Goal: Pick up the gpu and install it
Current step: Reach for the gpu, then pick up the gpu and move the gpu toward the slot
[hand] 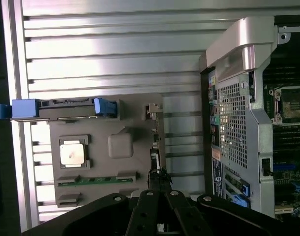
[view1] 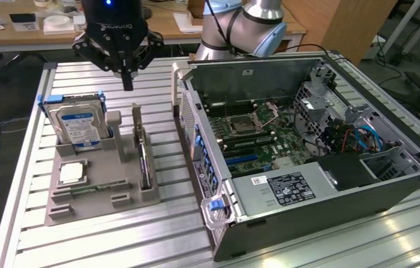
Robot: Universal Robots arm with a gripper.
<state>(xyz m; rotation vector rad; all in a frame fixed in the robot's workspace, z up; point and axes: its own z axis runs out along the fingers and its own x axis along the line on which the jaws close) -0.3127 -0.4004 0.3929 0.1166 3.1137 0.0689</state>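
Barely started tbh: gripper [view1: 127, 84] is pinched closed, holding nothing, gpu [view1: 143, 156] sits in its holder [view1: 98, 198] just below it, case [view1: 404, 190] has no card yet.

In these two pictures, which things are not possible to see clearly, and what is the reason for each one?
- gpu: it stands edge-on in both views, so its fan face is hidden.
- Gray tray: in the wrist view, one end is covered by the claw.
- Label inside the computer case: in the exterior view, the print is too small to read.
- Arm: in the exterior view, it is cut off by the upper edge.
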